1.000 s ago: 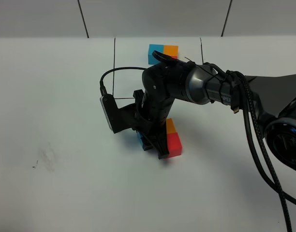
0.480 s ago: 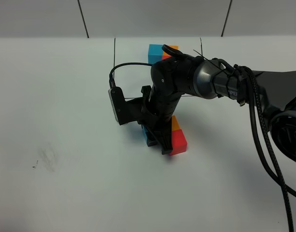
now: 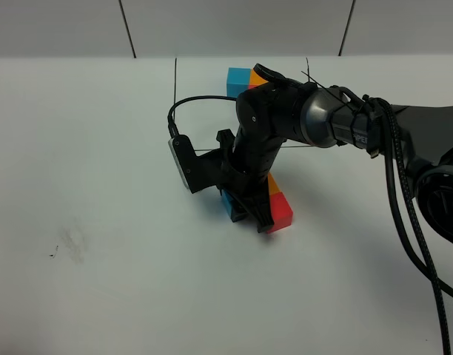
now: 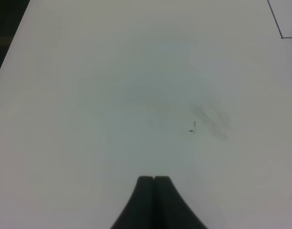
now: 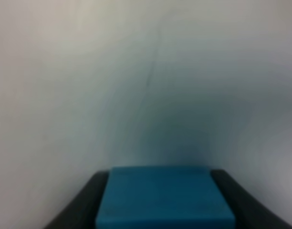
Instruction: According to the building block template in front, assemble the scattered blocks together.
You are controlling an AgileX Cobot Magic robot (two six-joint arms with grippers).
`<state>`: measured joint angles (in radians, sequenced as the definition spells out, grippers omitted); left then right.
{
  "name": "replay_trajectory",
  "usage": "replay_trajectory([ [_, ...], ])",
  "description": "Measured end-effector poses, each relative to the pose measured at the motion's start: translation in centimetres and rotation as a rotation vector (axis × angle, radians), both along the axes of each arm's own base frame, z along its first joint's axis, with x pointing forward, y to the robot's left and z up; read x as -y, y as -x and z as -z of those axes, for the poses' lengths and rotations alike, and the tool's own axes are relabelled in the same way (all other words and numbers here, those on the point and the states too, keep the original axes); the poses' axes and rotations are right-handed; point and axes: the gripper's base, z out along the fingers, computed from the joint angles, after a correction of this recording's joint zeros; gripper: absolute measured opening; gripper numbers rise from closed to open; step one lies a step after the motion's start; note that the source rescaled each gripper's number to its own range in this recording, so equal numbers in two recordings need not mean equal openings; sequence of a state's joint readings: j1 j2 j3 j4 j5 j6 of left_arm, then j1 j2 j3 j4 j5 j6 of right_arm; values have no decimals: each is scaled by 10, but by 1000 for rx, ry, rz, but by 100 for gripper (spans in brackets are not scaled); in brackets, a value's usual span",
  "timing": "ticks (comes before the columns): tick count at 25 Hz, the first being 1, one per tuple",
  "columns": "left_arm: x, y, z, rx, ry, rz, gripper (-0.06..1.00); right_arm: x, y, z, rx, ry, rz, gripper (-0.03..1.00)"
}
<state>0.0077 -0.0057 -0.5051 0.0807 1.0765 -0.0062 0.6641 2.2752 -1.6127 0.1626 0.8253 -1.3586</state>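
My right gripper (image 3: 245, 211) is shut on the sky-blue scattered block (image 3: 228, 204) low over the white table, in the middle of the exterior view. The right wrist view shows that blue block (image 5: 165, 198) filling the space between the two dark fingers. The orange block (image 3: 273, 185) and the red block (image 3: 281, 211) sit right beside the gripper's far side, touching each other. The building block template (image 3: 239, 77) lies at the back, its blue and orange cubes showing and the rest hidden by the arm. My left gripper (image 4: 154, 180) is shut and empty over bare table.
Thin black drawn lines (image 3: 175, 96) mark the frame around the template. A faint grey smudge (image 3: 67, 242) marks the table at the left, and the same smudge (image 4: 208, 119) lies ahead of the left gripper. The right arm's cables (image 3: 404, 222) hang at the right.
My right gripper has shifted to the right and slightly back with the blue block. The orange and red blocks have moved the same way beside it. The left gripper has stayed still.
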Motion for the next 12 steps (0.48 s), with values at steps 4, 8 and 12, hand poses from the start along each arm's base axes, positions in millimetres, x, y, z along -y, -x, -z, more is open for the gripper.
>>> replay_trajectory([
  [4, 0, 0, 0, 0, 0, 0, 0, 0, 0, 0, 1, 2, -15, 45],
  [8, 0, 0, 0, 0, 0, 0, 0, 0, 0, 0, 2, 2, -16, 45],
  [12, 0, 0, 0, 0, 0, 0, 0, 0, 0, 0, 1, 2, -16, 45],
])
